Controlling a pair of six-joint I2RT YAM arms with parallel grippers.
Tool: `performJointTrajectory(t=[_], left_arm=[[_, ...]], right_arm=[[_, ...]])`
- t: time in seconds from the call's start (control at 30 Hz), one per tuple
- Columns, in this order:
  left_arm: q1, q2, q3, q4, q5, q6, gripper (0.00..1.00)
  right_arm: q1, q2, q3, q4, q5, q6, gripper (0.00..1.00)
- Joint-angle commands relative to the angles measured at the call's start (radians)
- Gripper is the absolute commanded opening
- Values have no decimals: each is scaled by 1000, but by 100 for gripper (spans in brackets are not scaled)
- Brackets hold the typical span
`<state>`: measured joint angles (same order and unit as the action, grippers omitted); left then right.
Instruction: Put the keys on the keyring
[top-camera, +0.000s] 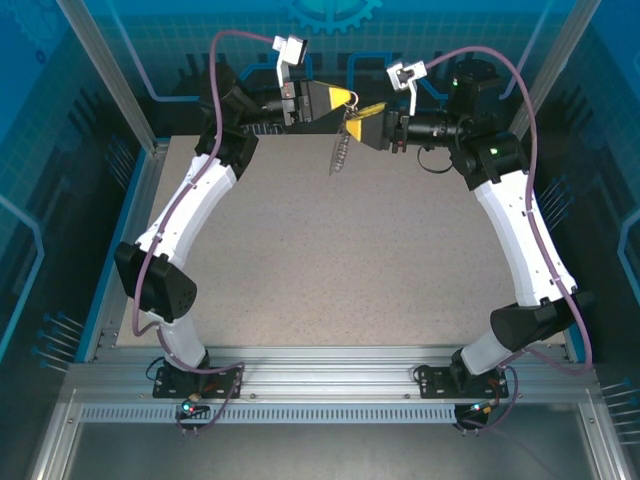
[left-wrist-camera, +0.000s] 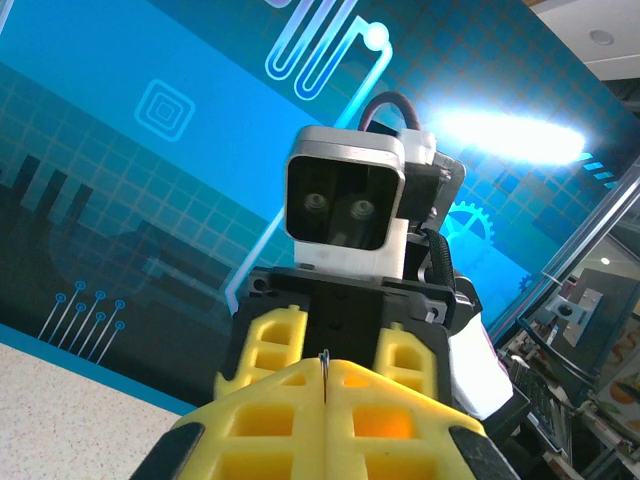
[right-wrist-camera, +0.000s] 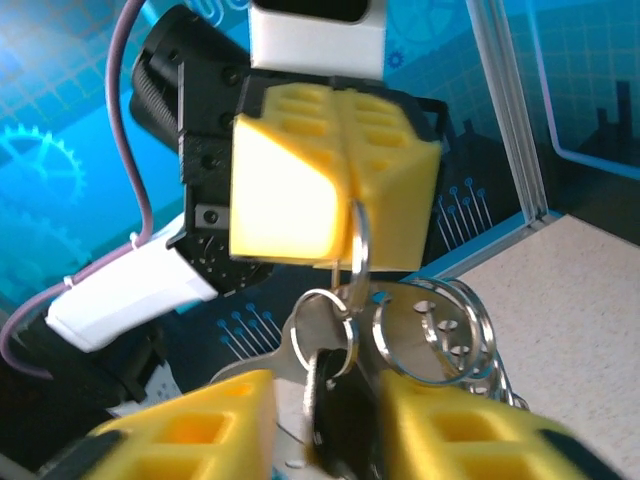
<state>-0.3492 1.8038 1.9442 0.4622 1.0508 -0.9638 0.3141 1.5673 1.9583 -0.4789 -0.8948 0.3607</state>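
Steel keyring (right-wrist-camera: 358, 250) hangs upright from the clenched left hand (right-wrist-camera: 343, 170), and just below that hand the keys (right-wrist-camera: 345, 435) stand between the fingers of the right hand (right-wrist-camera: 328, 405), though it is unclear whether they are clamped.

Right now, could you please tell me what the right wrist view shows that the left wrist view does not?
Right wrist view: the keyring pinched in the shut left gripper, its silvery rings bunched beside, and the dark keys between the fingers of the right gripper. Left wrist view: the right arm's wrist camera face-on with two lenses, a bright glare, and a thin metal edge at the left fingers' seam. Both: yellow fingers of the two grippers facing each other, the blue printed backdrop and the speckled table.
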Motion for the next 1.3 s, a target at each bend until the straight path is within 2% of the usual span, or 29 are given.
performJointTrajectory(t=[0.0,0.1,0.4,0.67,1.07,1.27], left_arm=[[-4,-37,16,54,-20,-3,0],[-1,-47,5,56,-33,3,0],[-2,-88,-57,85,-98,13,0],[-2,-107,-94,105,-101,6,0],[-2,-142,-132,53,-96,62,0],[-2,-159,-137,-30,-81,136,0]], right_arm=[[9,-4,3,-3,33,-2,16],[9,-19,-21,0,46,1,0],[30,-29,-52,-4,51,6,0],[76,23,14,-14,43,8,0],[11,-29,-65,42,45,71,0],[-23,-35,-21,-36,23,49,0]])
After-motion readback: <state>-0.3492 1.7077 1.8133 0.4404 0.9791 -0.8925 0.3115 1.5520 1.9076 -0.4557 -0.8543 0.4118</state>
